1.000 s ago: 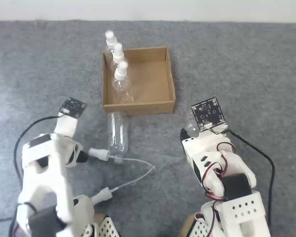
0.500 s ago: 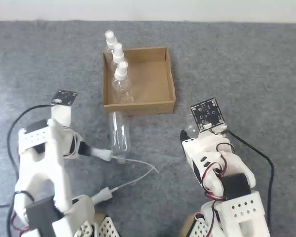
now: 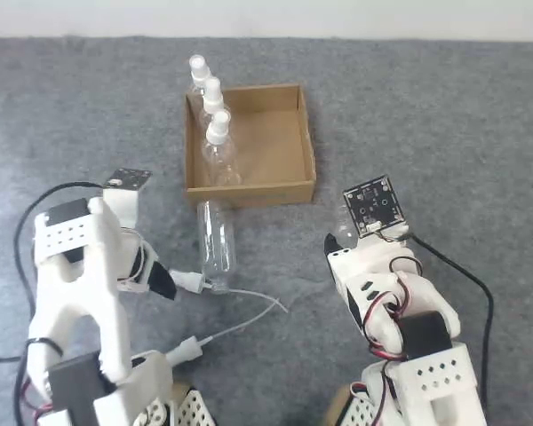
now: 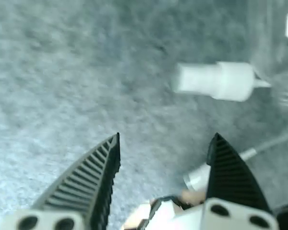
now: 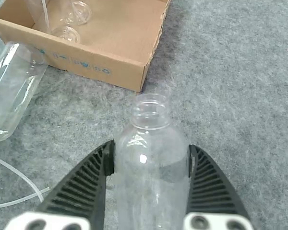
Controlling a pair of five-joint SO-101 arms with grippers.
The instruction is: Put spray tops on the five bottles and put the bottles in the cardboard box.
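Right pincer (image 5: 150, 146) around uncapped bottle (image 5: 151, 170)

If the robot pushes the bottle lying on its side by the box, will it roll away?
It would probably roll a little, because the lying bottle is round and rests on its side. The fuzzy grey carpet would likely stop it soon. It looks clear and empty, so it is probably light and easy to knock about.

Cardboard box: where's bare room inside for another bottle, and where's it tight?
Free: brown cardboard box floor from the three clear capped bottles to its right wall. Crowded: along the left wall, and in front of the box, where a clear bottle lies by loose white spray tops.
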